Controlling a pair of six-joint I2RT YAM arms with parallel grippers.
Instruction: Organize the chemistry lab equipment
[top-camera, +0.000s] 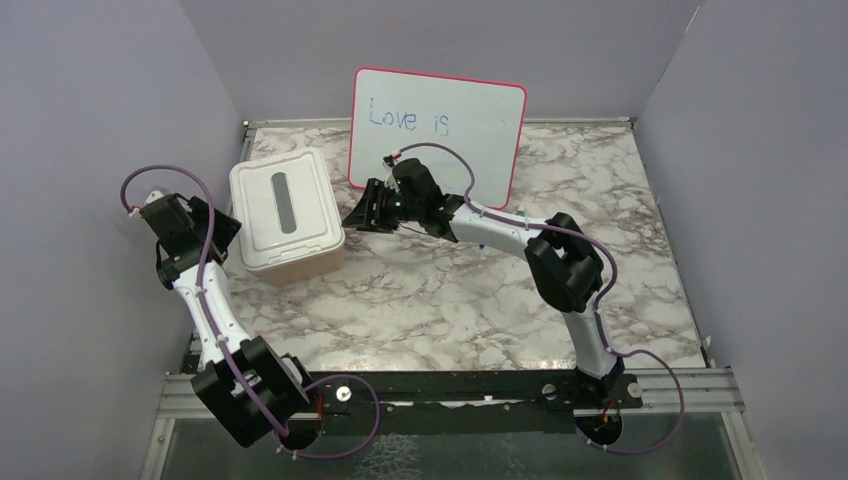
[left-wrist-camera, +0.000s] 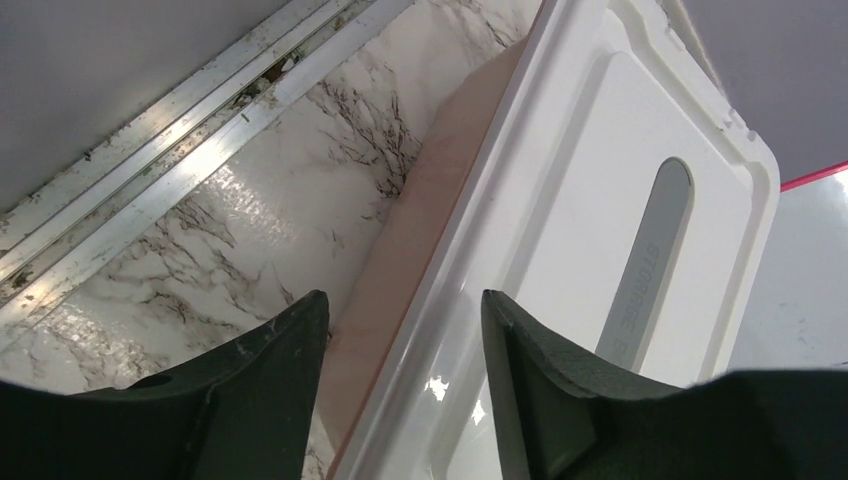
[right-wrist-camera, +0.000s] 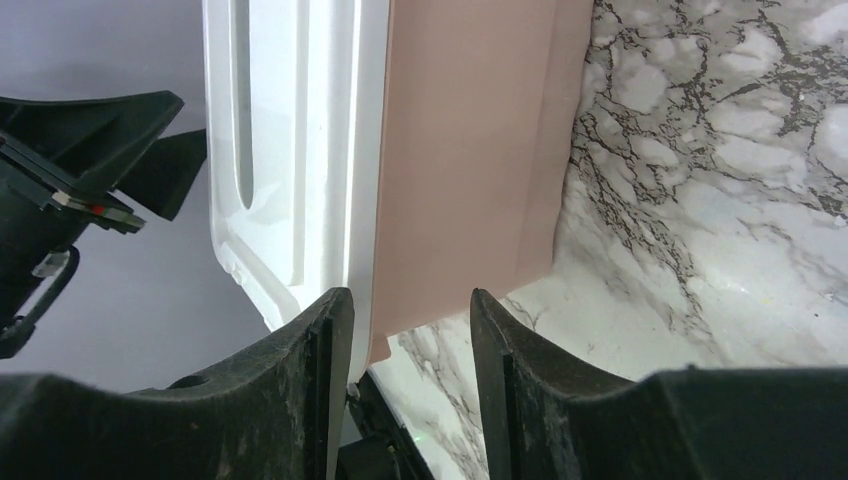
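The left gripper sits at the far left of the table, at 9 o'clock of the bin, and points toward 3 o'clock at the bin's left side. Its jaws are open. In the left wrist view the gripper has its two dark fingers set well apart with nothing gripped. Beyond the gap run the bin's pink wall and the rim of the white lid.

The bin stands at about 10 o'clock of the table's middle, closed by the lid. Its long axis runs roughly 12 to 6 o'clock, and the grey slot in the lid lies along the same line.

The lab equipment shows in no view, so where it is, which way it points and how its long axis lies cannot be told.

The right gripper is at 3 o'clock of the bin, just beside its right side, pointing toward 9 o'clock. Its jaws are open too. In the right wrist view the gripper has its fingers apart and holds nothing. The bin's wall and the lid's corner lie just beyond the gap; whether that corner touches a finger cannot be told.

The whiteboard leans back at a slant at 12 o'clock, behind the right gripper, with "Love is" written on it in blue.
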